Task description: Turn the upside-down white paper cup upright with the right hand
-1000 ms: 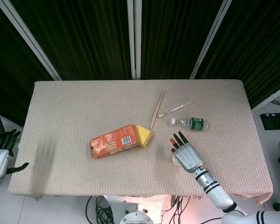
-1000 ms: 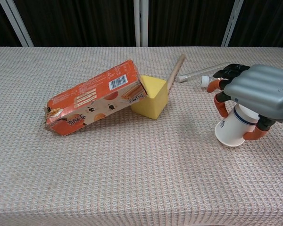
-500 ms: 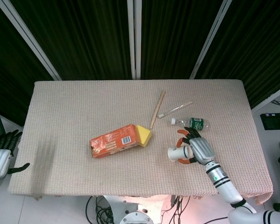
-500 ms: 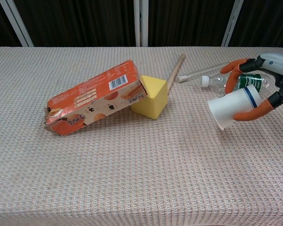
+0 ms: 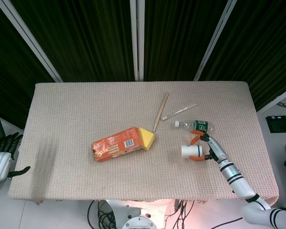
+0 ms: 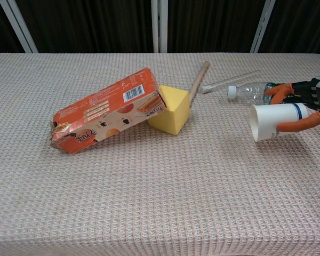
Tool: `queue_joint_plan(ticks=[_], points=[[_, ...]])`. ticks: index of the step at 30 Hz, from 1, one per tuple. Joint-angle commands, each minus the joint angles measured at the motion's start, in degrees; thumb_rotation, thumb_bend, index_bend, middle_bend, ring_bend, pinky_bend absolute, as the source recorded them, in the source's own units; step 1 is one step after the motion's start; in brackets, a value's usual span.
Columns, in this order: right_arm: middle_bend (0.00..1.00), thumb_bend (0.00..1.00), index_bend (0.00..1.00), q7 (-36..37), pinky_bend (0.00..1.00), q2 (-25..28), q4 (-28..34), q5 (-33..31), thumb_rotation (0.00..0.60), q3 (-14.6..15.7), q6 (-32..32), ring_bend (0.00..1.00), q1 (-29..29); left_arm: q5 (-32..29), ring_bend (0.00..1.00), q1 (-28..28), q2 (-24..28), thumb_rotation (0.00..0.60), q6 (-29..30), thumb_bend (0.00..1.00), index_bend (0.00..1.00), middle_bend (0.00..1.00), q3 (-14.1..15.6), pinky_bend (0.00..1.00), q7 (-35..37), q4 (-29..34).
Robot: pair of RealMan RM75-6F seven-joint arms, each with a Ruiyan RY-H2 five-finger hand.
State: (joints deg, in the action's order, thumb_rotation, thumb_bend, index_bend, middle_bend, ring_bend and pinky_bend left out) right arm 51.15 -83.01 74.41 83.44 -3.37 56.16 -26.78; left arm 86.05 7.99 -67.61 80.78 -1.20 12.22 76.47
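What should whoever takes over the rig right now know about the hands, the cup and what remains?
Right hand holds the white paper cup on its side above the table, mouth facing the yellow block.
Left hand hangs off the table's left edge, holding nothing.
Done: cup grasped, lifted, half turned.
Left: finish the rotation, set it mouth up, release. A plastic bottle lies close behind.

Bright even overhead light, soft shadows, sharp pics

On the table (image 6: 149, 213), a carton (image 6: 104, 109) leans on a foam cube (image 6: 170, 111); right of it, a stick (image 6: 198, 81), tube (image 6: 229, 79) and bottle (image 6: 253, 92) lie behind the sideways paper cup (image 6: 274, 121).
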Motion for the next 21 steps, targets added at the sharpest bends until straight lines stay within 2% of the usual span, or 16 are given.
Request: queue_joint_plan(ticks=[1, 3, 4, 7, 11, 14, 17, 18, 21], points=[[0.07, 0.02, 0.31, 1.6, 0.0, 0.5, -0.3, 2.0, 0.6, 0.8, 0.4, 0.0, -0.3, 0.1, 0.0, 0.0, 0.0, 0.6, 0.0, 0.11, 0.01, 0.0, 0.0, 0.0, 0.2, -0.1], [0.03, 0.0, 0.08, 2.9, 0.0, 0.9, -0.4, 3.5, 0.6, 1.4, 1.4, 0.0, -0.3, 0.1, 0.0, -0.1, 0.0, 0.6, 0.2, 0.11, 0.01, 0.0, 0.0, 0.0, 0.3, -0.2], [0.01, 0.0, 0.03, 3.4, 0.0, 1.1, -0.5, 4.1, 0.6, 1.5, 2.0, 0.0, -0.2, 0.2, 0.0, -0.1, 0.1, 0.6, 0.2, 0.11, 0.01, 0.0, 0.0, 0.0, 0.4, -0.2], [0.0, 0.0, 0.0, 3.2, 0.0, 2.0, -0.7, 5.8, 0.6, 2.1, 3.8, 0.0, 0.0, 0.3, 0.0, -0.1, 0.1, 0.6, 0.4, 0.11, 0.01, 0.0, 0.0, 0.0, 0.5, -0.2], [0.0, 0.0, 0.0, -2.2, 0.0, 4.3, 0.4, 7.1, 0.6, 2.9, 5.8, 0.0, 0.5, 0.2, 0.0, -0.2, 0.1, 0.6, 0.3, 0.11, 0.01, 0.0, 0.0, 0.0, 0.5, -0.1], [0.0, 0.0, 0.0, -12.0, 0.0, 7.6, 3.8, 7.6, 0.6, 2.8, 7.1, 0.0, 0.7, 0.1, 0.0, -0.1, 0.0, 0.6, 0.2, 0.11, 0.01, 0.0, 0.0, 0.0, 0.7, -0.1], [0.0, 0.0, 0.0, -29.0, 0.0, 12.4, 10.7, 6.6, 0.6, 1.9, 6.8, 0.0, 0.3, 0.2, 0.0, 0.0, 0.0, 0.6, 0.1, 0.11, 0.01, 0.0, 0.0, 0.0, 1.0, -0.1], [0.0, 0.0, 0.0, -36.7, 0.0, 13.8, 14.2, 5.2, 0.6, 1.2, 6.8, 0.0, 0.4, 0.2, 0.0, 0.0, -0.1, 0.6, 0.1, 0.11, 0.01, 0.0, 0.0, 0.0, 1.0, -0.1], [0.0, 0.0, 0.0, -53.6, 0.0, 15.7, 22.5, -0.5, 0.6, -0.5, 5.3, 0.0, 0.0, 0.2, 0.0, 0.0, -0.2, 0.6, 0.1, 0.11, 0.01, 0.0, 0.0, 0.0, 1.3, -0.1]])
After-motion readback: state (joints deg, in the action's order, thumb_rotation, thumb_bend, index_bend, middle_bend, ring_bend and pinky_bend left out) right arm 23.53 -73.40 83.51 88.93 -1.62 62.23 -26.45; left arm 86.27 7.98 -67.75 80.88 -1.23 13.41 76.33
